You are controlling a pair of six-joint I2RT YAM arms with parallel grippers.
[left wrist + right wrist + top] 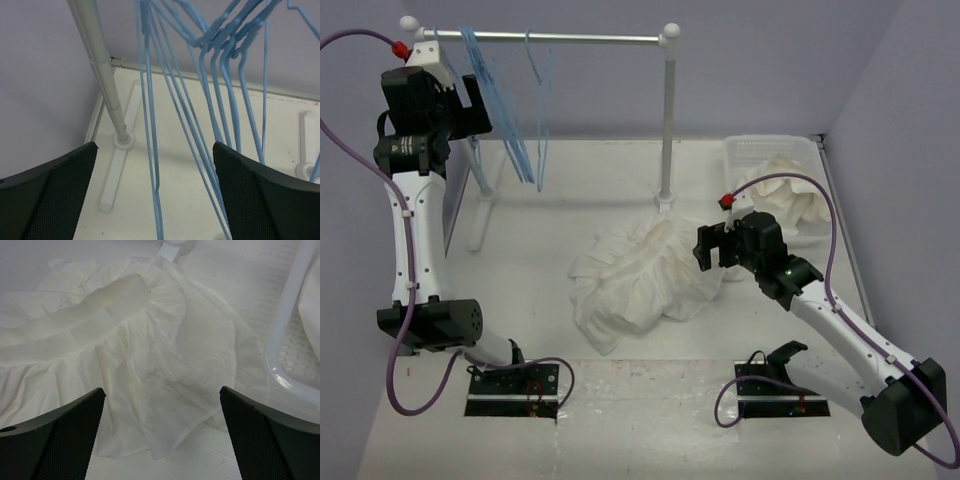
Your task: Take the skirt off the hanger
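Observation:
The skirt (645,275) lies crumpled in a white heap on the table, off any hanger; the right wrist view shows its gathered fabric (150,340) spread flat. Several light-blue wire hangers (510,120) hang bare from the rail (570,38), and I cannot tell which one bore the skirt. My left gripper (480,105) is raised beside them, open, with hanger wires (152,125) running between its fingers, none of them clamped. My right gripper (712,247) stands open over the skirt's right edge, holding nothing. Its fingers (65,430) are well above the fabric.
The rack's right post (669,120) stands behind the skirt, its left post (102,75) close to my left gripper. A clear plastic bin (760,150) at the back right holds an off-white cloth (790,195). The bin's rim (285,325) is near my right gripper.

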